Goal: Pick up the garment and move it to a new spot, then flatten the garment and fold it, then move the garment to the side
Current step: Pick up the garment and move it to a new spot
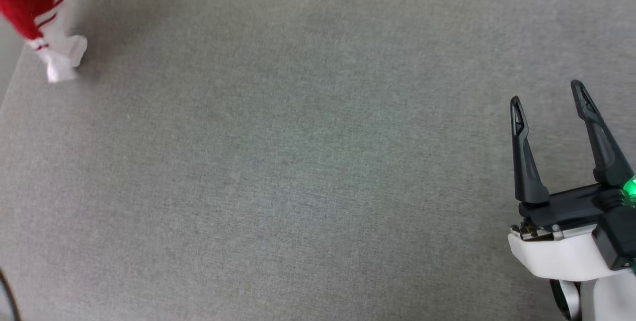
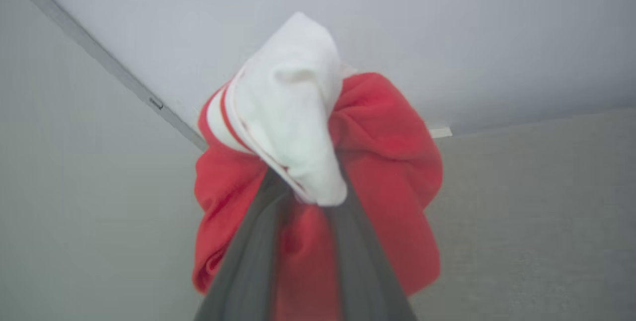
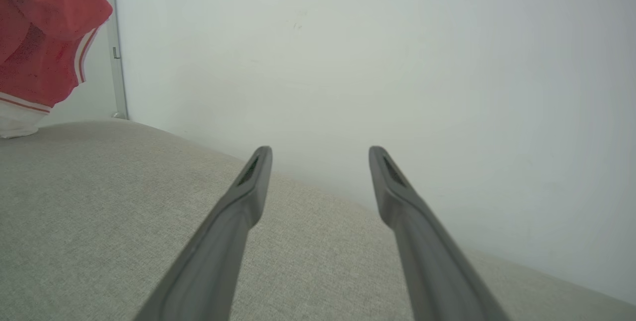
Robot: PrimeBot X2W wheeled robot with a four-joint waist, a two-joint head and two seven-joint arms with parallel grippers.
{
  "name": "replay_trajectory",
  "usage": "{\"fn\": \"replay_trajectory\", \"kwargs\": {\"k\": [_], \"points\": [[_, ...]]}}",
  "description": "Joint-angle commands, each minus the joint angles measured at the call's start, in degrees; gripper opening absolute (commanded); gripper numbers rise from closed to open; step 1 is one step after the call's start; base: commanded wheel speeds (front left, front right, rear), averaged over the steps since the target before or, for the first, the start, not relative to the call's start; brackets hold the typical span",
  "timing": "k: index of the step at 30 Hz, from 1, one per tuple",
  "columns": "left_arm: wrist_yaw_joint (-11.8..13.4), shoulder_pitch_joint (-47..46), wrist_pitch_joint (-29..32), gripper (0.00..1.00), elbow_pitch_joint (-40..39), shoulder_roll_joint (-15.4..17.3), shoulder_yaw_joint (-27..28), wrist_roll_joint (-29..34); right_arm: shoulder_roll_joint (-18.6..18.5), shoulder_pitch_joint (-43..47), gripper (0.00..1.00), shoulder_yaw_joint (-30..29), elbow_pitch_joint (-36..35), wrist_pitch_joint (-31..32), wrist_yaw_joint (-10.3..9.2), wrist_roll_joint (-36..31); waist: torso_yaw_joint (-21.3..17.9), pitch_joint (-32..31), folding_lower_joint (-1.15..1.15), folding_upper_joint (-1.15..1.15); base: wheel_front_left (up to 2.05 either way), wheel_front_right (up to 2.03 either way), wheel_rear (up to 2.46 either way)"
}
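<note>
The garment [image 1: 31, 3], red with a white sleeve and red-and-white striped trim, hangs bunched at the head view's top left, its white end touching the grey surface. In the left wrist view my left gripper [image 2: 303, 187] is shut on the garment [image 2: 387, 162], the two dark fingers [image 2: 248, 261] running up into the bundle with a white sleeve draped over their tips. My right gripper [image 1: 546, 92] stands open at the lower right, holding nothing, far from the cloth. The right wrist view has the same open gripper [image 3: 320, 154] and the garment [image 3: 39, 38] at its top left.
A wide grey fabric surface [image 1: 298, 162] spreads under both arms. A pale wall [image 3: 397, 62] rises behind it, with a thin vertical frame strip [image 3: 118, 62] next to the hanging cloth. The surface's left edge [image 1: 12, 82] runs near the garment.
</note>
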Motion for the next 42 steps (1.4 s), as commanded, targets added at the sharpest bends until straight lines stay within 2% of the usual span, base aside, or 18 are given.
{"fn": "replay_trajectory", "kwargs": {"k": [1, 10, 19, 24, 32, 37, 39, 42], "points": [[0.0, -1.82, -0.51, 0.0, -1.59, -0.43, -1.03, 0.44, 0.21, 0.74, 1.0, -0.12, 0.18, -0.12, -0.04, 1.1, -1.46, -2.42, 0.0, 0.0, 0.0, 0.0, 0.0], [0.0, -9.65, 0.24, 0.0, -10.23, -5.09, -6.85, 2.2, 0.22, 2.0, 1.0, -0.42, 1.38, -0.12, -0.04, 5.18, -6.65, -6.97, 0.0, 0.0, 0.0, 0.0, 0.0], [0.01, -10.51, 0.17, 0.0, -17.05, -7.97, -11.06, 2.01, 0.23, 2.42, 1.0, -0.46, 1.99, -0.12, -0.04, 7.67, -14.09, -9.7, 0.0, 0.0, 0.0, 0.0, 0.0], [0.24, -7.56, -0.29, 0.0, -21.52, -10.28, -13.83, 2.26, 0.23, 3.28, 1.0, -0.91, 2.29, -0.12, -0.04, 8.55, -17.09, -10.6, 0.0, 0.0, 0.0, 0.0, 0.0], [2.21, 1.99, -0.97, 0.0, -27.3, -14.97, -20.74, 3.15, 0.24, 3.48, 1.0, -1.11, 2.56, -0.12, -0.04, 8.91, -19.13, -10.42, 0.0, 0.0, 0.0, 0.0, 0.0], [2.19, 9.51, -1.97, 0.0, -24.48, -18.91, -26.49, 3.07, 0.24, 2.73, 1.0, -1.1, 2.91, -0.12, -0.03, 8.83, -19.47, -8.95, 0.0, 0.0, 0.0, 0.0, 0.0], [2.1, 10.95, -2.71, 0.0, -23.05, -19.75, -27.11, 2.71, 0.23, 2.47, 1.0, -1.13, 3.0, -0.12, -0.04, 8.89, -19.56, -8.6, 0.0, 0.0, 0.0, 0.0, 0.0], [1.68, 14.96, -4.22, 0.0, -18.62, -22.47, -30.66, 3.16, 0.23, 1.94, 1.0, -1.21, 3.28, -0.12, -0.04, 9.1, -19.82, -7.51, 0.0, 0.0, 0.0, 0.0, 0.0]]}}
